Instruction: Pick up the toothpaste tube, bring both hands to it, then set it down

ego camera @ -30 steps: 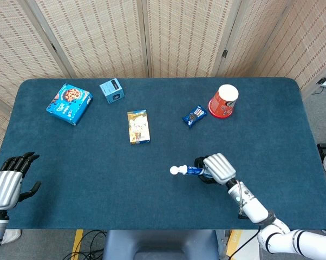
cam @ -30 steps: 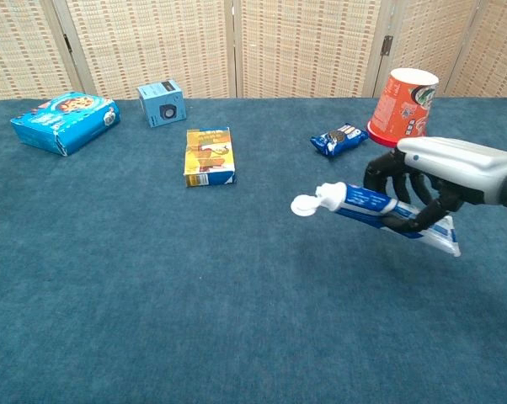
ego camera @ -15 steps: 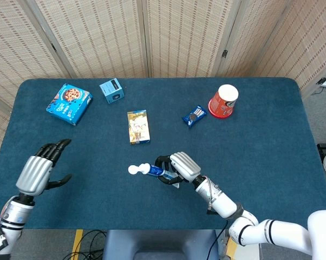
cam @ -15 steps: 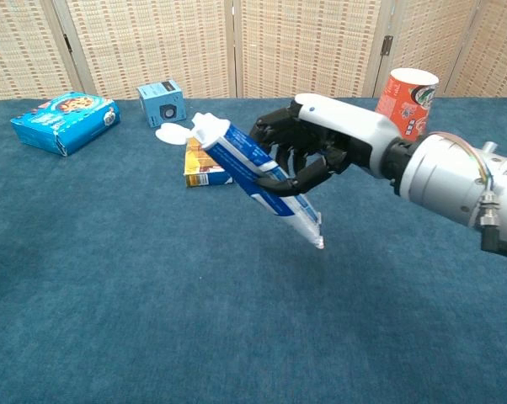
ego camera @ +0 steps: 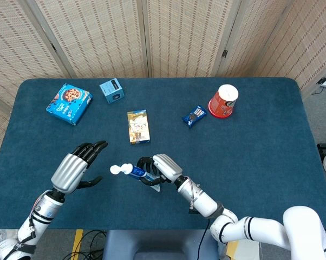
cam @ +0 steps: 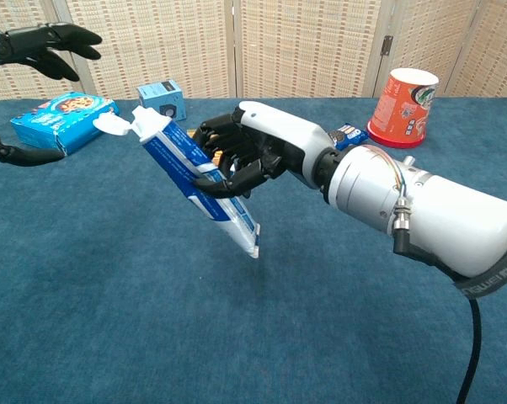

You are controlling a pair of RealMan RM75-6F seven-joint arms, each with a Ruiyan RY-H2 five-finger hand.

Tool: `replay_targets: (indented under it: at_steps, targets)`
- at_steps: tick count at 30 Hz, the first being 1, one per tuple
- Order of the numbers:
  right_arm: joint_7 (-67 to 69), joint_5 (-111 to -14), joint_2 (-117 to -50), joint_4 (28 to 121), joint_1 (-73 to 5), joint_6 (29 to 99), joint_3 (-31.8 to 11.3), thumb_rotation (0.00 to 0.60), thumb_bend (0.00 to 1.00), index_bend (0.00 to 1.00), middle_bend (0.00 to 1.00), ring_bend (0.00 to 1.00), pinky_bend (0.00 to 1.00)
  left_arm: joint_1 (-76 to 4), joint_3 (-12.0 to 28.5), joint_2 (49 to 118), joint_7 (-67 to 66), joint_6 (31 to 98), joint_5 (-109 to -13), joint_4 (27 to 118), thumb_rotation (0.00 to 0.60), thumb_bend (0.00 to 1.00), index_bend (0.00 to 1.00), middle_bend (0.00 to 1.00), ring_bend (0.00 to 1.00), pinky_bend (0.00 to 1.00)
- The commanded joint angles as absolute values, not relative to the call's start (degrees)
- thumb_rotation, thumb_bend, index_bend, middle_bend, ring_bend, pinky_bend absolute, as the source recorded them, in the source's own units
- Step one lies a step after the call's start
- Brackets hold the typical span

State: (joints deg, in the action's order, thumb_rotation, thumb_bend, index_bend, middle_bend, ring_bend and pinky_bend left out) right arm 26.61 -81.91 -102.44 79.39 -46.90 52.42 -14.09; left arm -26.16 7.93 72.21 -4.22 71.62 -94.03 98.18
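My right hand [ego camera: 158, 167] [cam: 245, 151] grips a blue and white toothpaste tube [ego camera: 134, 171] [cam: 189, 179] in the air above the blue table [ego camera: 271, 146], white cap [ego camera: 115, 169] [cam: 112, 124] pointing to the left and the crimped end hanging down. My left hand [ego camera: 76, 168] [cam: 36, 44] hovers open just left of the cap, fingers spread and palm turned towards the tube. A small gap separates it from the cap. In the chest view only the left hand's fingers show, at the top left corner.
At the back left lie a blue cookie box [ego camera: 69, 104] and a small blue cube box [ego camera: 112, 90]. A yellow snack box [ego camera: 138, 126] lies in the middle. A blue snack packet [ego camera: 194, 116] and a red cup [ego camera: 223, 101] sit at the back right.
My right hand has carried the tube further left. My left hand has risen and moved right, closing in on the cap.
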Motion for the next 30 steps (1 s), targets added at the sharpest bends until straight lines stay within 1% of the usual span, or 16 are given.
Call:
replay_targets:
  at_steps: [1,8,30]
  targets:
    - [26.2,-81.7,-102.6,79.5,-47.3,52.1,-14.0,0.6,0.7,0.77,0.73,0.61,0.64,-27.0,8.0,73.3,-4.1,71.2,-93.7,97.6,0.6,0.24,0.0,0.13,0.22,0.22]
    - [23.9,-80.5,-103.1,80.0,-48.4,50.8,-13.9,0.6,0.71,0.77,0.73,0.61,0.64,-28.3,8.5,75.4,-3.4,71.1,-92.6,96.7,0.6,0.24,0.0,0.12,0.22,0.22]
    - [16.2,-75.8,-105.1,79.4,-50.3,48.5,-14.4,0.6,0.71,0.78,0.74,0.61,0.64,-30.8,8.6,74.3,-3.4,70.2,-91.1,99.2,0.6,0.24,0.0,0.12,0.22,0.22]
